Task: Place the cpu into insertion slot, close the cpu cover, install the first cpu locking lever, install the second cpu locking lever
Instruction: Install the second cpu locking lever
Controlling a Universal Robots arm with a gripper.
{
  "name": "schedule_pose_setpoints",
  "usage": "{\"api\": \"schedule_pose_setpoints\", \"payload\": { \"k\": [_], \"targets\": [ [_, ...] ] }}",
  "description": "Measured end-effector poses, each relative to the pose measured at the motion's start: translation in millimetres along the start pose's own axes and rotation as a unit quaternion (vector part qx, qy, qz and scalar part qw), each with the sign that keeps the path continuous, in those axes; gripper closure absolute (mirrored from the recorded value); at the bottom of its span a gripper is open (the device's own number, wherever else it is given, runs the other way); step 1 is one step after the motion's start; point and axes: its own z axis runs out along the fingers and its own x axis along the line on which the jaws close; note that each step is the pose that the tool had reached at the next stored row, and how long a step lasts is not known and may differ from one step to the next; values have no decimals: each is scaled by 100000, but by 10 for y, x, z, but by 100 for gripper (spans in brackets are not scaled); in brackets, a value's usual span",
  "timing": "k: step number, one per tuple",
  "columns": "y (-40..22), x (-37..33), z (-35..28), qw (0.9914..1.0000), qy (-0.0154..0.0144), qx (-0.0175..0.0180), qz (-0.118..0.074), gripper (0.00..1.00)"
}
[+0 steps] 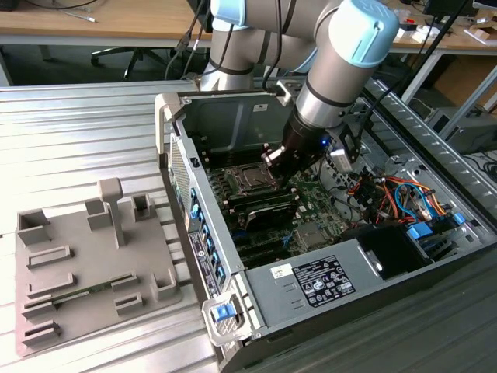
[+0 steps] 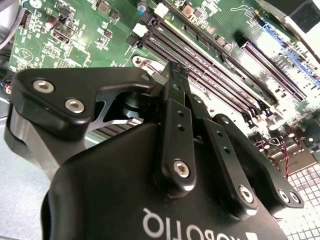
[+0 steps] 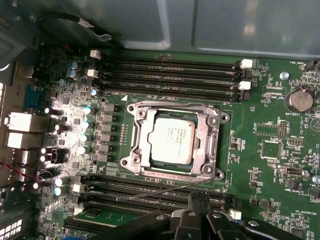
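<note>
The cpu (image 3: 171,141) lies flat in the socket, its grey metal top showing through the open middle of the cpu cover (image 3: 136,146). The cover, a silver frame, is down flat around it. A thin wire locking lever (image 3: 160,191) runs slanted across the memory slots along one side of the socket. My gripper (image 3: 198,197) is shut, its tips together right beside that lever's end. In the exterior view the gripper (image 1: 273,161) hangs just to the right of the socket (image 1: 248,183). In the second wrist view the fingertips (image 2: 176,70) meet above the board.
Rows of memory slots (image 3: 170,75) flank the socket on two sides. The open computer case (image 1: 233,256) walls it in, with cables (image 1: 388,194) at the exterior view's right. A grey fixture tray (image 1: 85,264) lies on the table at the exterior view's left.
</note>
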Motion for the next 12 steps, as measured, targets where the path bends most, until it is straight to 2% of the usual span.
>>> {"api": "schedule_pose_setpoints", "payload": {
  "k": [6, 12],
  "targets": [
    [0, 16, 24, 100000, 0, 1, 2, 89],
    [7, 96, 51, 100000, -1, 3, 0, 89]
  ]
}}
